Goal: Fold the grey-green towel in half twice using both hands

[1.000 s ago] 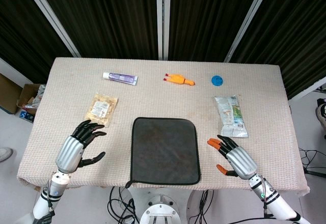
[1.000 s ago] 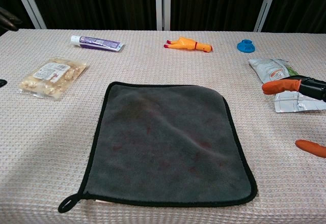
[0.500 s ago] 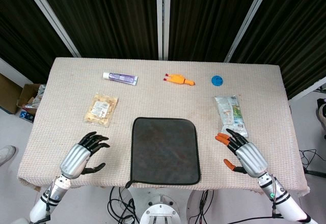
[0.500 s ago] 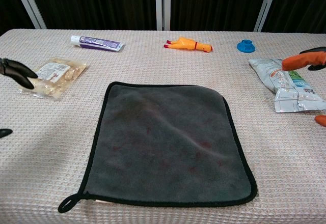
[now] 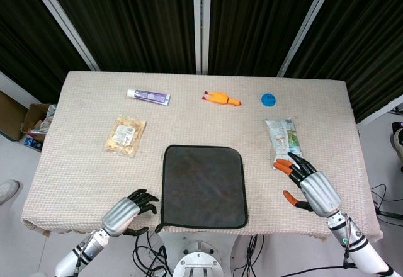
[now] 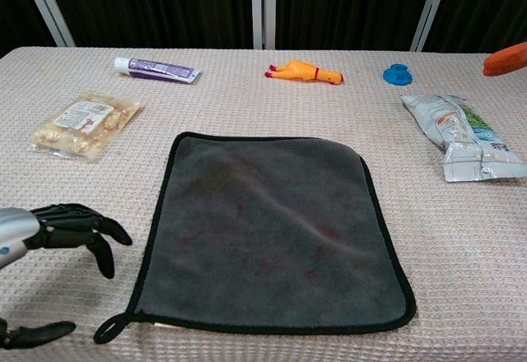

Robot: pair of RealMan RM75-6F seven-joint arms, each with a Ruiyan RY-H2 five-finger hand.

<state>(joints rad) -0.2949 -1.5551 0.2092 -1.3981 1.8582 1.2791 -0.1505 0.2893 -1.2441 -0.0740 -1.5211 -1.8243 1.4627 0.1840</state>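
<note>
The grey-green towel lies flat and unfolded on the table, black-edged, its hanging loop at the near left corner. My left hand hovers at the near left of the towel, beside that corner, fingers spread and holding nothing. To the right of the towel, my right hand is raised with its orange-tipped fingers apart and empty. In the chest view only one orange fingertip shows at the right edge.
A snack bag lies left of the towel and a silver-green pouch right of it, just beyond my right hand. Along the far side are a toothpaste tube, an orange rubber chicken and a blue cap.
My left hand has moved toward me and rightward, down to the towel's near left corner. My right hand has risen and drifted right, nearly leaving the chest view. The towel has not moved.
</note>
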